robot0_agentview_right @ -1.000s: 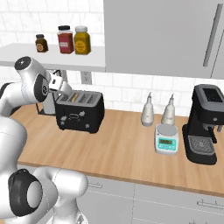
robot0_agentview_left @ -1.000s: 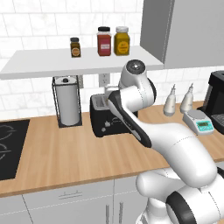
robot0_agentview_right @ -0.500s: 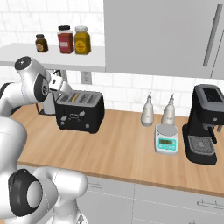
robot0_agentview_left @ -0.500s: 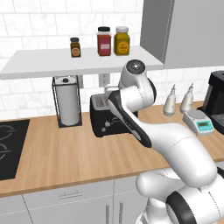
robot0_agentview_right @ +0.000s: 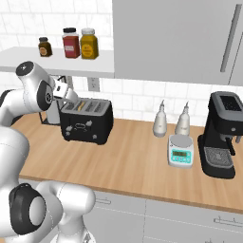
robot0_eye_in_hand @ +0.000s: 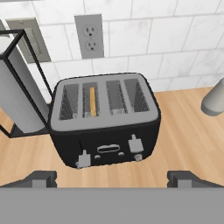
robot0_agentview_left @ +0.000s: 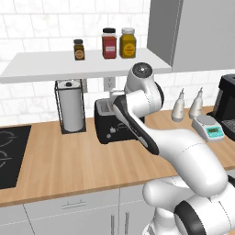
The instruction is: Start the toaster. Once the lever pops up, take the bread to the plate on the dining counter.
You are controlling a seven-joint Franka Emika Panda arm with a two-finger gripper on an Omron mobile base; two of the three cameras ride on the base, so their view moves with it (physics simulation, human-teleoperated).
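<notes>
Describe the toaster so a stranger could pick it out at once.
Look along the wooden worktop under the tiled wall, below the shelf of spice jars. The toaster stands there, right beside the wire paper towel holder. It is the low black box with slots in its grey top, a bread slice standing in one of them, unlike the taller black coffee machine further along.

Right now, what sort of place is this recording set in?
A rendered home kitchen, by the look of it: a black boxy toaster on a light wood worktop against a white tiled wall, with a tall black coffee machine further along.
</notes>
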